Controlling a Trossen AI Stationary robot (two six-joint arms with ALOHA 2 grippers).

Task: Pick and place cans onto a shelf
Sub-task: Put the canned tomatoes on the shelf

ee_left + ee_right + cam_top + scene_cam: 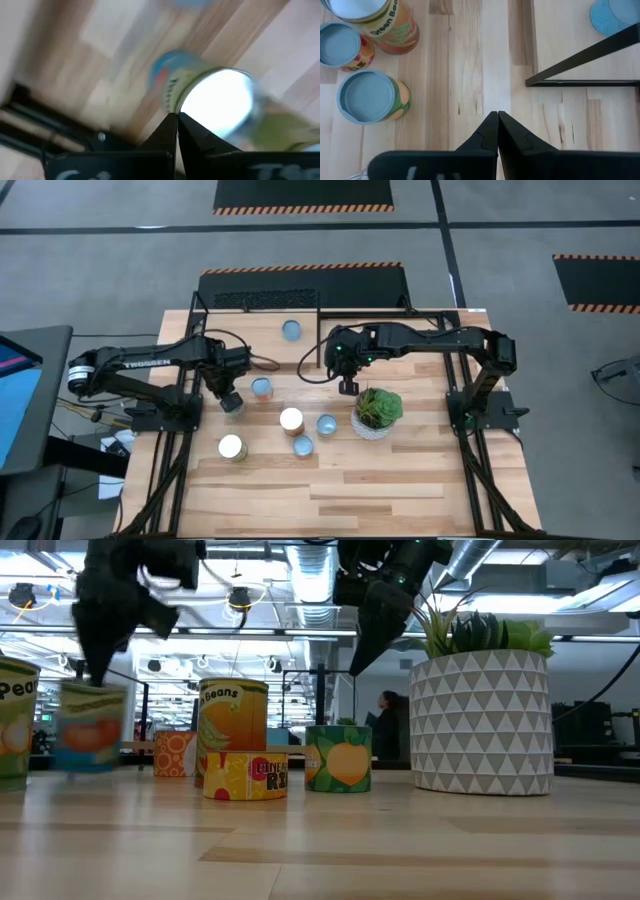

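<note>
1. the small round tin cans with silvery or pale-blue tops (291,419) stand mid-tabletop; one (291,330) sits on the light-wood, black-framed shelf (240,320) at the far edge.
2. left pincer (177,116) is pinched shut, a blurred green-labelled can (220,102) just beyond its tips, seemingly gripped by its rim.
3. right pincer (497,114) hangs closed over bare wood.
4. judgement: cans are rigid, smooth, likely slippery; grip across the side wall, mid-height.

Smooth pale wood tabletop (380,480), shiny-topped cans (291,419)
</note>
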